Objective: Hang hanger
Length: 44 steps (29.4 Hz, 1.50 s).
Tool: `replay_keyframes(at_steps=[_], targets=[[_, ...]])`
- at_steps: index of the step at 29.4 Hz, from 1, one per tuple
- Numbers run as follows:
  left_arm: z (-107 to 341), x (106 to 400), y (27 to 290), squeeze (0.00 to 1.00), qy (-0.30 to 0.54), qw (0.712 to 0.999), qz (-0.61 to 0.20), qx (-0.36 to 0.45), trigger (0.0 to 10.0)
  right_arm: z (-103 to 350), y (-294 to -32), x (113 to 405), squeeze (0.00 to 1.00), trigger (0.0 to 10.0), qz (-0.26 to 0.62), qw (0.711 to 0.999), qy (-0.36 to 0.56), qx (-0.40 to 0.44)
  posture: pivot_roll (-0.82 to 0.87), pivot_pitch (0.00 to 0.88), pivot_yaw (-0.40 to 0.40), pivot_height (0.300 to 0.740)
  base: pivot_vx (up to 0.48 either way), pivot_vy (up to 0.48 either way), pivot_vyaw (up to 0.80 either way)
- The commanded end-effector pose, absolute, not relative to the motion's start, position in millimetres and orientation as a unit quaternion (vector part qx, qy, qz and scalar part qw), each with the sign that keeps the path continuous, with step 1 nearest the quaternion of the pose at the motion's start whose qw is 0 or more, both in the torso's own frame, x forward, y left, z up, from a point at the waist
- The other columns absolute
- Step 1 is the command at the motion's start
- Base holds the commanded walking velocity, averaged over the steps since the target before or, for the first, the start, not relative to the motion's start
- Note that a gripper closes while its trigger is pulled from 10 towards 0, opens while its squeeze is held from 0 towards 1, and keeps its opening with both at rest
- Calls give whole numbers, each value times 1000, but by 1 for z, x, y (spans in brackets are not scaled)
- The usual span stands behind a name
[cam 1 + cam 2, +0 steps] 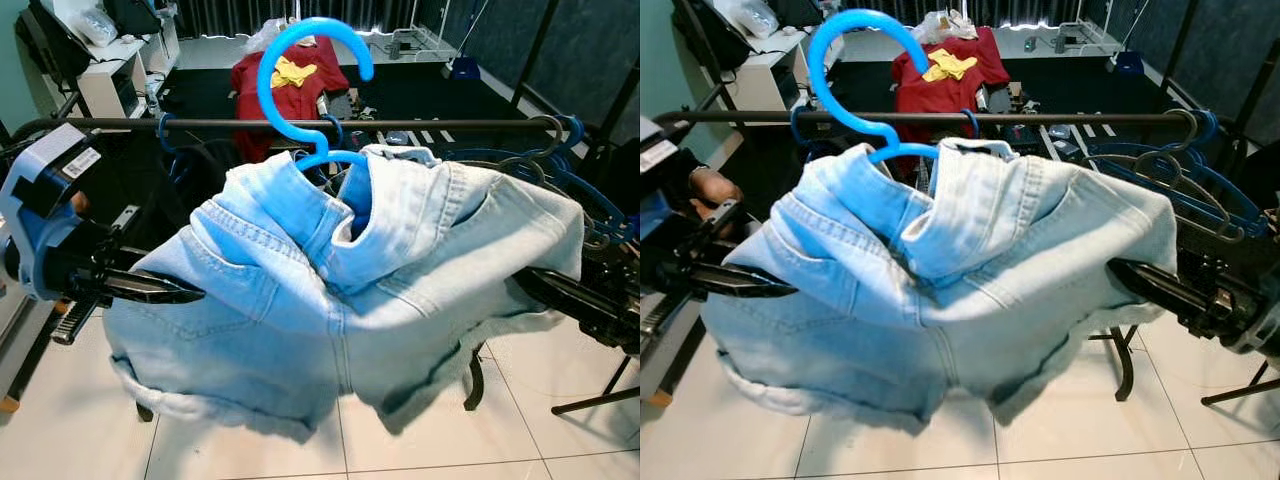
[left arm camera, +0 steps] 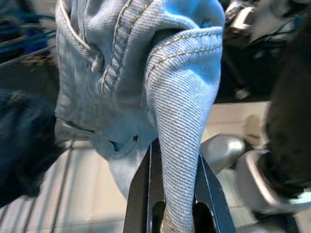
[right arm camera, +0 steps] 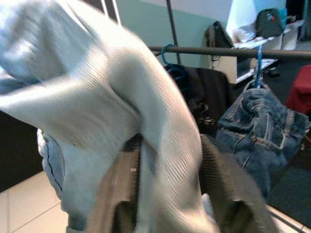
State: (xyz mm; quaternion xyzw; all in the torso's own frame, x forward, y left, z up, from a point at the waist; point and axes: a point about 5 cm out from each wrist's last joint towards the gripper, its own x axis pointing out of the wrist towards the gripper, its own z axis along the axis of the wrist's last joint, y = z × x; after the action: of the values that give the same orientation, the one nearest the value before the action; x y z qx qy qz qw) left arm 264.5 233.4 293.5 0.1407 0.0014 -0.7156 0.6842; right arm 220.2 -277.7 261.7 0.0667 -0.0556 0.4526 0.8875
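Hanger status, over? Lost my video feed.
Left tool and right tool both shut on light denim shorts. Blue hanger hook up, in front of rail, not yet on. Other hangers crowd rail's right end.

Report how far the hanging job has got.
Done: the light denim shorts are on the blue hanger. In hand: the left claw and right claw each pinch a side of the shorts, holding them up before the rail. Left: the hook is above the rail, not yet on it.

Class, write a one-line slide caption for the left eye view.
Both end effectors hold light denim shorts on a blue hanger before the rail.
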Motion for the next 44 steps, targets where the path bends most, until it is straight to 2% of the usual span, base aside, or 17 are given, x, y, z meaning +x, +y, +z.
replay_keyframes(at_steps=[1, 3, 7, 9, 10, 11, 18, 22, 23, 24, 27, 28, 29, 30, 32, 34, 44], targets=[[292, 266, 231, 0, -4, 679, -720, 145, 10000, 266, -279, 219, 0, 0, 449, 889, -68, 60, -60, 56, 23, 740, 0, 0, 0], [290, 269, 233, 0, -2, 685, -714, 146, 10000, 268, -280, 220, 0, 0, 443, 892, -74, 57, -60, 57, 24, 740, 0, 0, 0], [282, 284, 241, 0, -5, 724, -672, 155, 10000, 275, -292, 227, 0, 0, 389, 914, -102, 50, -60, 57, 23, 740, 0, 0, 0], [282, 284, 241, 0, -5, 724, -672, 155, 10000, 275, -292, 227, 0, 0, 389, 914, -102, 50, -60, 57, 23, 740, 0, 0, 0], [278, 295, 252, 0, -24, 770, -619, 152, 10000, 279, -304, 231, 0, 0, 340, 932, -119, 44, -55, 59, 21, 740, 0, 0, 0], [278, 298, 256, 0, -31, 784, -602, 147, 10000, 281, -308, 231, 0, 0, 327, 936, -123, 42, -58, 61, 21, 740, 0, 0, 0], [281, 305, 264, 0, -63, 809, -570, 131, 10000, 281, -317, 231, 0, 0, 296, 947, -118, 37, -60, 62, 19, 740, 0, 0, 0], [283, 303, 262, 0, -71, 802, -581, 123, 10000, 279, -323, 233, 0, 0, 268, 957, -107, 26, -64, 62, 18, 740, 0, 0, 0], [284, 299, 258, 0, -73, 787, -602, 114, 10000, 276, -325, 236, 0, 5686, 258, 960, -101, 40, -64, 61, 18, 740, 0, 0, 0], [284, 293, 252, 0, -67, 763, -634, 108, 10000, 274, -322, 236, 1000, 10000, 276, 955, -97, 51, -60, 61, 16, 740, 0, 0, 0], [284, 287, 247, 0, -60, 736, -666, 105, 10000, 273, -317, 237, 1000, 10000, 304, 946, -96, 63, -60, 61, 16, 740, 0, 0, 0], [284, 281, 241, 0, -44, 715, -689, 110, 10000, 279, -310, 231, 1000, 10000, 346, 930, -106, 68, -57, 61, 14, 740, 0, 0, 0], [284, 281, 241, 0, -44, 715, -689, 110, 10000, 279, -310, 231, 1000, 10000, 346, 930, -106, 68, -57, 61, 14, 740, 0, 0, 0], [283, 276, 236, 0, -31, 698, -706, 115, 10000, 285, -305, 224, 1000, 10000, 380, 915, -115, 69, -55, 61, 13, 740, 0, 0, 0], [283, 276, 236, 0, -31, 698, -706, 115, 10000, 285, -305, 224, 1000, 10000, 380, 915, -115, 69, -55, 61, 13, 740, 0, 0, 0], [283, 270, 226, 0, -16, 671, -731, 124, 10000, 295, -301, 213, 1000, 10000, 425, 896, -114, 60, -61, 61, 15, 740, 0, 0, 0], [289, 272, 213, 0, -33, 652, -747, 125, 10000, 283, -289, 201, 1000, 10000, 498, 864, -32, 68, -67, 58, 19, 740, 0, 0, 0]])
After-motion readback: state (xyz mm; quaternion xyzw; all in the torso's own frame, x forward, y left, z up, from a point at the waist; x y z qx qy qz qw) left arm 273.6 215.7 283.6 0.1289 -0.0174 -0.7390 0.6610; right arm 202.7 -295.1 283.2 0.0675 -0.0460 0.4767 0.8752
